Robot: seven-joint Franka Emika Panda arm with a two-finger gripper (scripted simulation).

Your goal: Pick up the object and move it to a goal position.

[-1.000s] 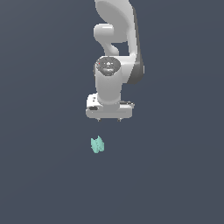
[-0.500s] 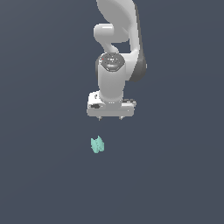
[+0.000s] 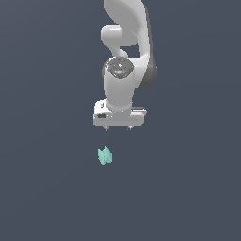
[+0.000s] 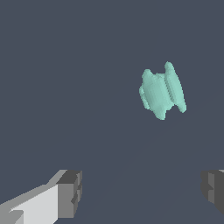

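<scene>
While the gripper (image 3: pixel 118 127) hangs wide open with nothing in it, the object (image 3: pixel 104 156) lies clear ahead of its fingertips (image 4: pixel 70 194); best centre over it before descending, then close across the narrow waist

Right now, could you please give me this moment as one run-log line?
phase: approach | claw: open, empty | object: mint-green lump, on surface, untouched, apart from claw | lift: not yet

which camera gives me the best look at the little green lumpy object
The wrist view. There the mint-green object appears large, so its knobbly surface and the groove between its two lobes are visible. In the exterior view it is only a tiny speck on the floor, apart from the open gripper.
</scene>
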